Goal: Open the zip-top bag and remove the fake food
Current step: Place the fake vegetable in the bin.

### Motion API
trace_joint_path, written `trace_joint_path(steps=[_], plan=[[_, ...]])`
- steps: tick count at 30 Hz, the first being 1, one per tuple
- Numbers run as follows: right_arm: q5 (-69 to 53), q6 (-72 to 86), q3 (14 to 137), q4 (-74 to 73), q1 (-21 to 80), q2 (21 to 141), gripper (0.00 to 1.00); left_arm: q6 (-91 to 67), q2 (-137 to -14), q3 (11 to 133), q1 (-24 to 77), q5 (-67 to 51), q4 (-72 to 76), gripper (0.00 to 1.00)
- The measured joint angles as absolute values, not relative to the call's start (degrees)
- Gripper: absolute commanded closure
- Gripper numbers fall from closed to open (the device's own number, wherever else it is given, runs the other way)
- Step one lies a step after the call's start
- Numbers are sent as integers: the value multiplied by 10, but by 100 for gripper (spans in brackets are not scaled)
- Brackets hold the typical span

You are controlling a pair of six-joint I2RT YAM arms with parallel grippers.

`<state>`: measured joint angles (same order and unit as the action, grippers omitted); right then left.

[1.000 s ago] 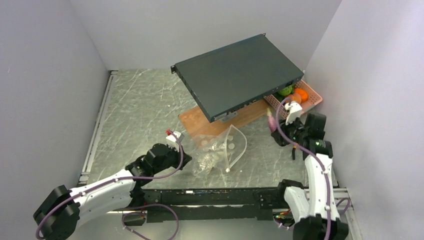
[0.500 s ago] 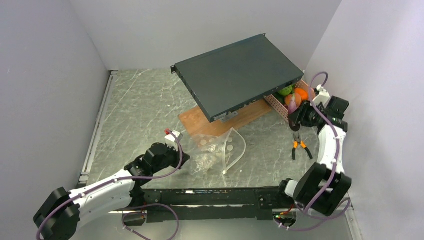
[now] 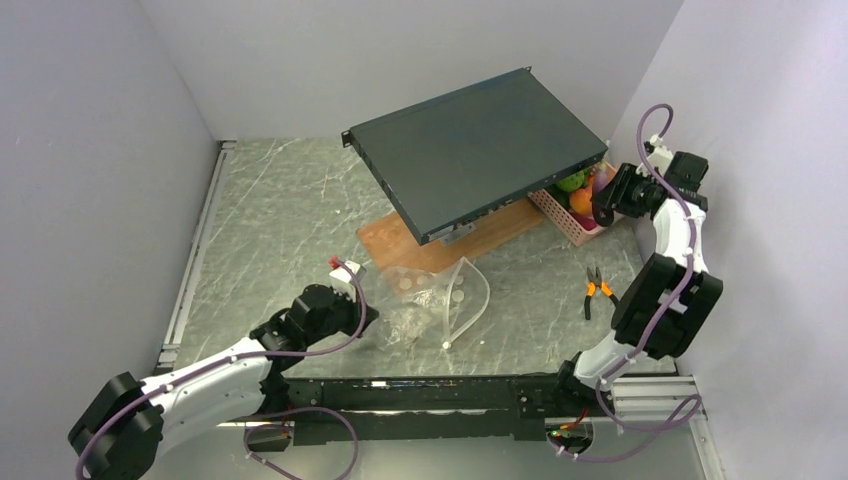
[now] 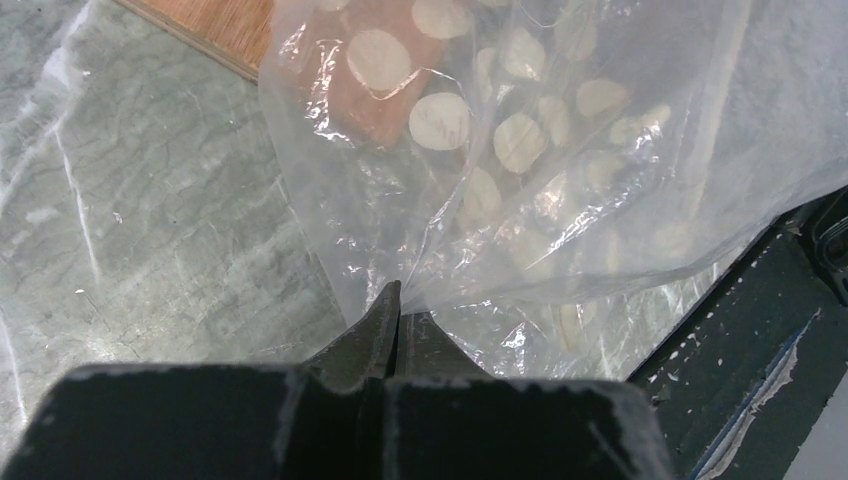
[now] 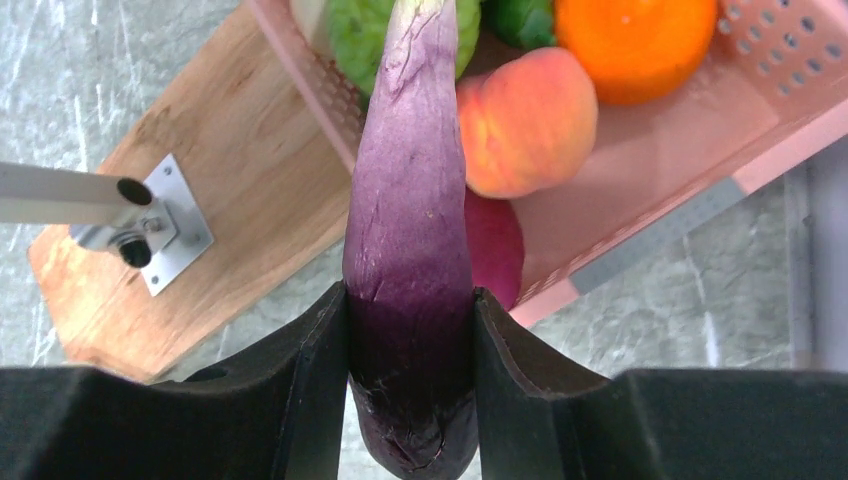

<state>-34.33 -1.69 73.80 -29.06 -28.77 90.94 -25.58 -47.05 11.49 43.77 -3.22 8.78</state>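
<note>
Arm low, the left hand point(image 4: 397, 306) clenches the zip-top bag point(image 4: 560, 150); arm raised, the right hand point(image 5: 410, 300) grasps an eggplant point(image 5: 408, 190).

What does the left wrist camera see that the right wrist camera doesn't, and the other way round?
Only left wrist: the clear floppy plastic bag with pale round spots, pinched in the shut left gripper. Only right wrist: a purple toy eggplant clamped in the right gripper, by a pink lattice basket holding a toy orange, a peach and a green piece. Both: the grey marbled tabletop and the brown wooden board.
</note>
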Motion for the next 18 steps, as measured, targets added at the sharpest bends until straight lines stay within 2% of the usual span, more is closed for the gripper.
trace_joint_path(steps=[12, 18], plan=[[-281, -84, 869, -302, -279, 1009, 97, -242, -521, 128, 422, -48, 101, 100], [-264, -131, 917, -312, -272, 1064, 88, -232, -527, 133, 414, -62, 107, 100]])
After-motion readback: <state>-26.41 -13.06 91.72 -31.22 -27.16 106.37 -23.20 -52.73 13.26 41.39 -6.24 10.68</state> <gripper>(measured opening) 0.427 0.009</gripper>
